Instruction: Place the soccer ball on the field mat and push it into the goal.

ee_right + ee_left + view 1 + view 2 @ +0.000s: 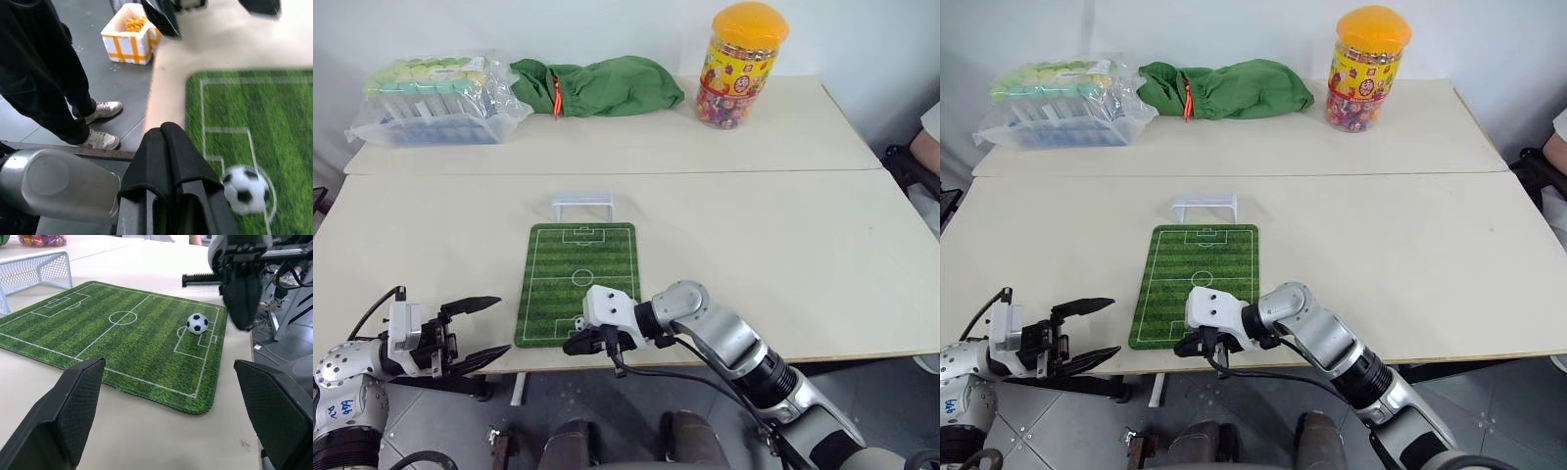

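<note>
I see the tiny white soccer ball with black patches [197, 323] resting on the flat green striped field mat with white pitch lines [578, 279], in the penalty area at the mat's lower edge, lower centre of the left eye frame. The small white goal frame with netting [582, 205] stands just beyond the mat's upper edge, centre of that frame, well apart from the ball.

My right gripper [579, 343] sits at the mat's lower edge, its two black fingers [168, 152] pressed together with nothing between them; the ball lies just beside them, apparently not touching. My left gripper [477, 332], lower left of the frame, is held just above the table near its front edge with its fingers spread wide and empty.

In the upper part of the frame I note a clear plastic pack of capped tubes [435, 98], a green cloth bag [597, 86] and an orange-lidded clear jar [740, 67] with a colourful label; its writing is unreadable. No other lettering is legible.

In the right wrist view a person's dark trousers and pale shoes [100, 125] show on the floor beside a white and orange box [130, 33].
</note>
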Robot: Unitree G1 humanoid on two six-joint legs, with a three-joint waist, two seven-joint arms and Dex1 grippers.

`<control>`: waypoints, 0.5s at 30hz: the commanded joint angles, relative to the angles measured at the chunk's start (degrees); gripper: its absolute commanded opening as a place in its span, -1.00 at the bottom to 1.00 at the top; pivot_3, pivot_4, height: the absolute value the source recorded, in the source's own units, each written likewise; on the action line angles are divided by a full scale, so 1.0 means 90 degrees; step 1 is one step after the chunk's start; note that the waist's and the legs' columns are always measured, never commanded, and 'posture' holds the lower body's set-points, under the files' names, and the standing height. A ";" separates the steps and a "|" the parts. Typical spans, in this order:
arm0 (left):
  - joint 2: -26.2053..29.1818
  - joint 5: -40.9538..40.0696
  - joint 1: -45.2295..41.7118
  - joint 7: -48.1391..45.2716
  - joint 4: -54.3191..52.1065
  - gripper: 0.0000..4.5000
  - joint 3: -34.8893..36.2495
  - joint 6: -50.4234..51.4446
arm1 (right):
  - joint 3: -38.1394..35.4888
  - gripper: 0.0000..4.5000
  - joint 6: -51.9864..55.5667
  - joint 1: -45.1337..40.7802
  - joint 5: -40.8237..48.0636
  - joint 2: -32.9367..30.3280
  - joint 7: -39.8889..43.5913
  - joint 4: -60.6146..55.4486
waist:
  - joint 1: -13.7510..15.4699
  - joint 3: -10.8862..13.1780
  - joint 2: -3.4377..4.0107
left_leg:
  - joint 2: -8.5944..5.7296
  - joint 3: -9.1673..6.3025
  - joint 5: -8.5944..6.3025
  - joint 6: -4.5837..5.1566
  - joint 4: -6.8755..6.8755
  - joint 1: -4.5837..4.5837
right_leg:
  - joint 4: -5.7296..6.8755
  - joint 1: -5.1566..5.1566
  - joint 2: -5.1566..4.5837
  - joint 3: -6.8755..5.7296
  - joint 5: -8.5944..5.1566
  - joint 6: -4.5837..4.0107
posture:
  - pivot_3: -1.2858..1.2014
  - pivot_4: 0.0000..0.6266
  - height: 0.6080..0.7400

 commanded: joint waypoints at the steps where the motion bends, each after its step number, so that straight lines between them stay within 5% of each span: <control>1: 0.0067 -0.0063 -0.0106 -0.0284 -0.0077 1.00 0.0112 -0.0019 | -0.0467 -0.99 -0.0336 -0.0497 -0.0006 0.0114 -0.0251 0.0409 | -0.0001 0.0001 0.0000 | 0.0001 0.0000 0.0000 0.0000 0.0000 0.0000 | 0.0001 0.0000 0.0000 0.0000 0.0000 0.0000 | 0.03 -0.52 1.00; 10: -0.0057 0.0218 -0.0860 0.0035 0.0522 1.00 0.0055 -0.0234 | -0.2165 -0.99 -0.1647 -0.2677 -0.0223 0.0076 -0.1599 0.3025 | -0.0004 0.0009 0.0000 | -0.0002 -0.0001 0.0000 -0.0001 -0.0003 -0.0004 | 0.0004 -0.0007 0.0001 -0.0003 0.0000 0.0000 | 0.03 -0.52 1.00; 15: -0.0148 0.0304 -0.1233 0.0753 0.0685 1.00 0.0265 -0.0099 | -0.2680 -0.99 -0.1536 -0.2657 -0.0011 -0.0278 -0.1538 0.2727 | -0.0014 0.0007 -0.0003 | -0.0003 -0.0012 0.0000 -0.0001 -0.0018 -0.0003 | 0.0004 -0.0007 0.0001 -0.0009 0.0000 0.0000 | 0.03 -0.52 1.00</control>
